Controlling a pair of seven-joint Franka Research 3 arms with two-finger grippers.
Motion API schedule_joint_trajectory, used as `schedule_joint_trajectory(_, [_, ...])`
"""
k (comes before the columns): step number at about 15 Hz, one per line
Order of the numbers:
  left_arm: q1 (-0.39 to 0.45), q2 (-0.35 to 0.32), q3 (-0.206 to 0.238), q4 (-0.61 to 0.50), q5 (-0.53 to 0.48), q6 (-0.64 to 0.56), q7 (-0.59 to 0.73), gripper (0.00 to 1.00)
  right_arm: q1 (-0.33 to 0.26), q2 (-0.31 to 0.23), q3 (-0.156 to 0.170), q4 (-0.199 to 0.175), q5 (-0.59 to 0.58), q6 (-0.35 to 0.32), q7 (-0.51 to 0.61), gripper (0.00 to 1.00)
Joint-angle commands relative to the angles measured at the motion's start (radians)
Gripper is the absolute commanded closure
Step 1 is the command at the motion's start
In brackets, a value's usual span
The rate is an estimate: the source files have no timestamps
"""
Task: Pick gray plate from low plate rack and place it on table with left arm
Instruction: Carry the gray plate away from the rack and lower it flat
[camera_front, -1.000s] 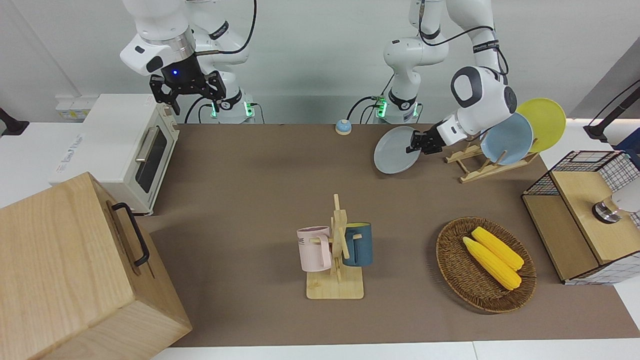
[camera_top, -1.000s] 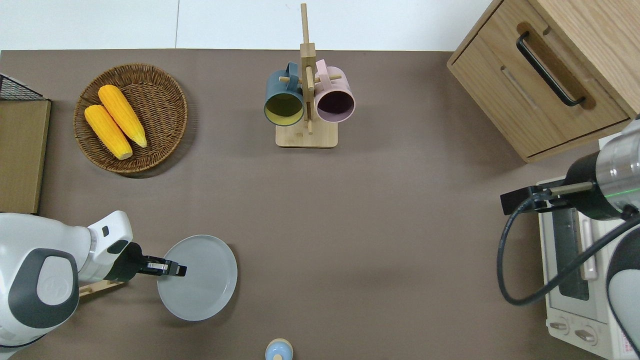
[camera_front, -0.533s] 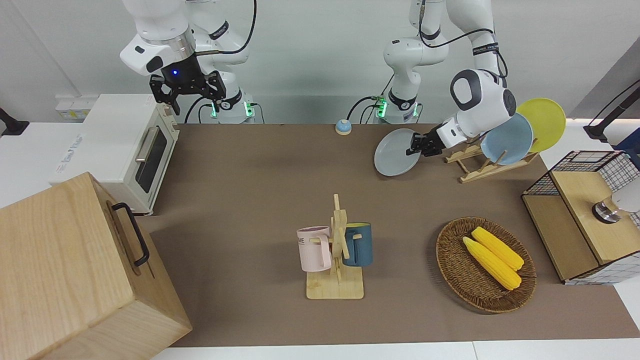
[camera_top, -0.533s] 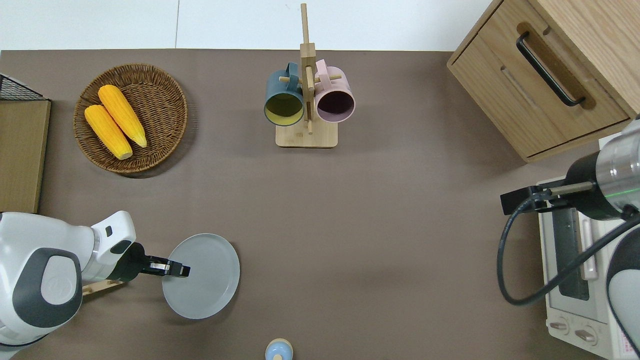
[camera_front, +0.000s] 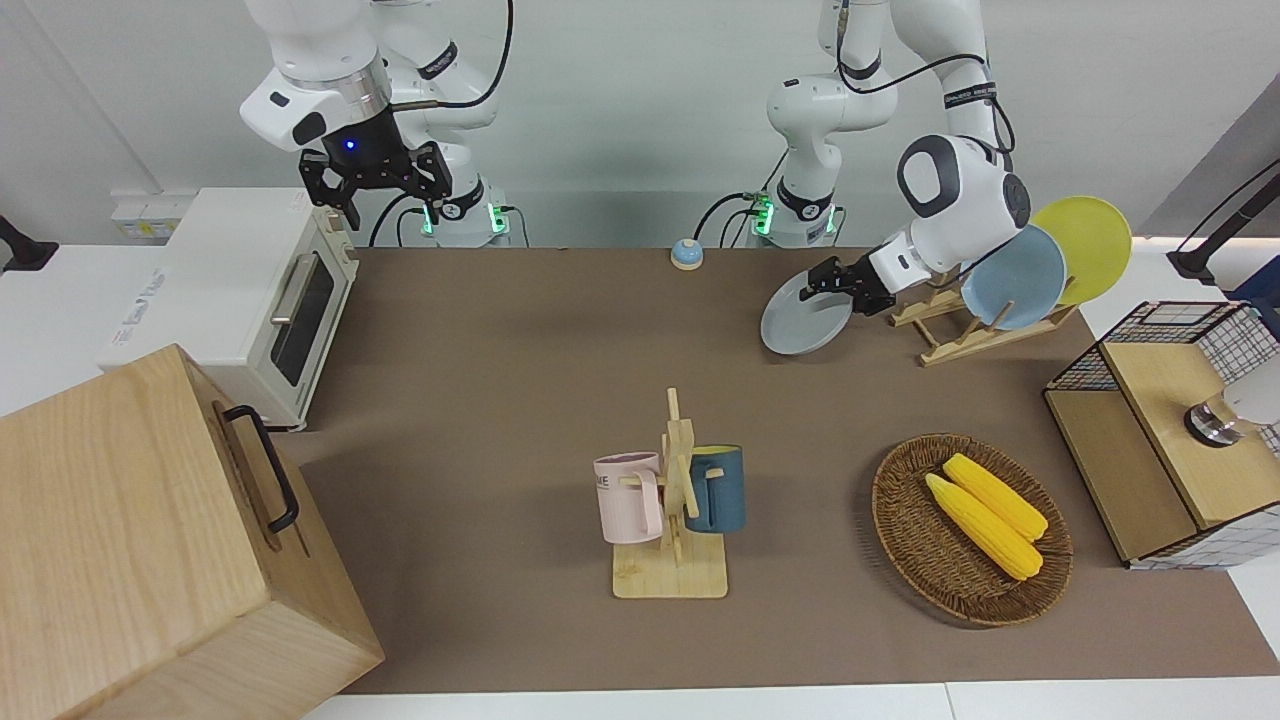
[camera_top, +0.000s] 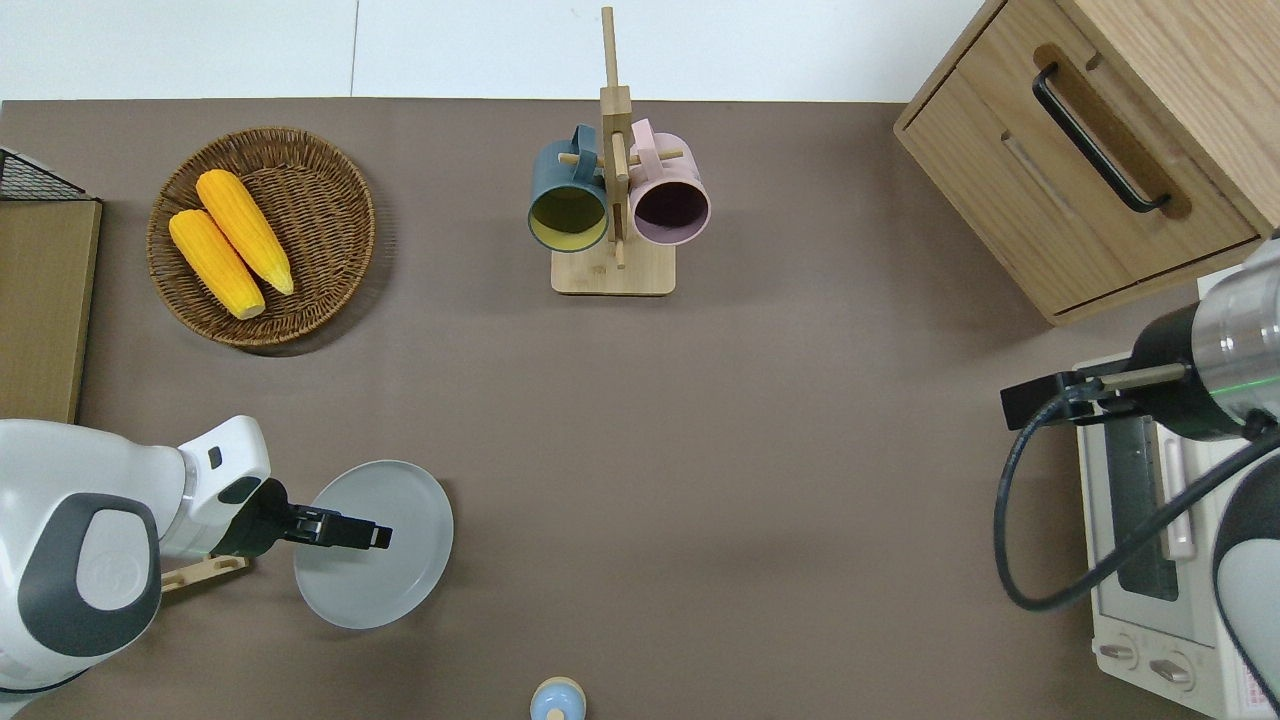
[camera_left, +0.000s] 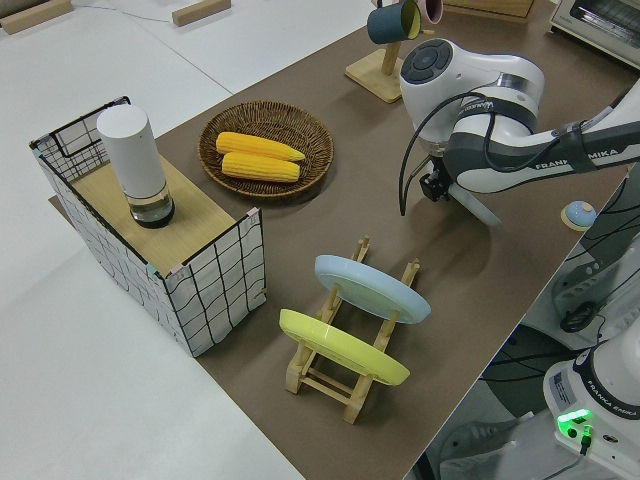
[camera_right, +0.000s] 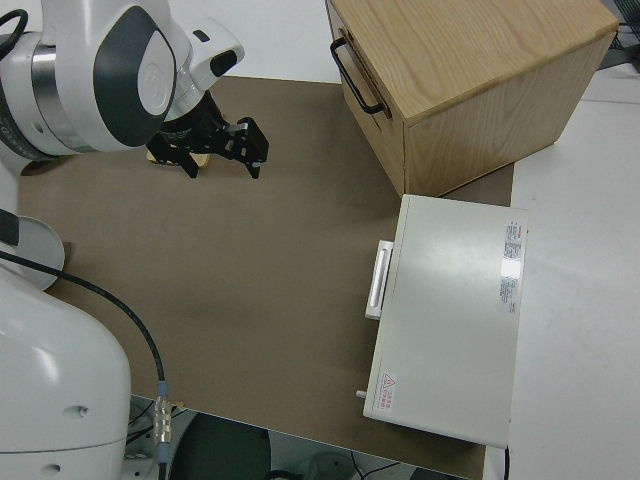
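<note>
My left gripper (camera_front: 818, 284) (camera_top: 378, 537) is letting go of the gray plate (camera_front: 800, 322) (camera_top: 385, 580). The plate is tilted just over the brown table (camera_front: 500, 380), beside the low plate rack (camera_front: 960, 330) (camera_left: 345, 378). The plate's edge also shows in the left side view (camera_left: 482, 210). The rack holds a sky-blue plate (camera_front: 1015, 278) and a yellow plate (camera_front: 1085, 245), both leaning. In the overhead view most of the rack is hidden under my left arm. My right gripper (camera_front: 372, 195) (camera_right: 222, 165) is open and parked.
A mug stand (camera_front: 672, 530) with a pink and a blue mug stands mid-table. A wicker basket (camera_front: 905, 540) holds two corn cobs. A wire-sided box (camera_front: 1170, 440), a small bell (camera_front: 686, 254), a toaster oven (camera_front: 250, 300) and a wooden cabinet (camera_front: 150, 540) line the edges.
My left gripper has opened to let go of the gray plate, and it has shifted slightly toward the rack. The right arm has not moved.
</note>
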Motion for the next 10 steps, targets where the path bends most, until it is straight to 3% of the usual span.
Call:
schedule_joint_trajectory(1, [-0.015, -0.017, 0.008, 0.048, 0.033, 0.003, -0.029, 0.01, -0.01, -0.002, 0.006, 0.006, 0.01, -0.013, -0.001, 0.011])
schedule_joint_trajectory(10, [-0.015, -0.025, -0.001, 0.207, 0.155, -0.02, -0.106, 0.01, -0.01, -0.002, 0.006, 0.006, 0.01, -0.013, -0.001, 0.013])
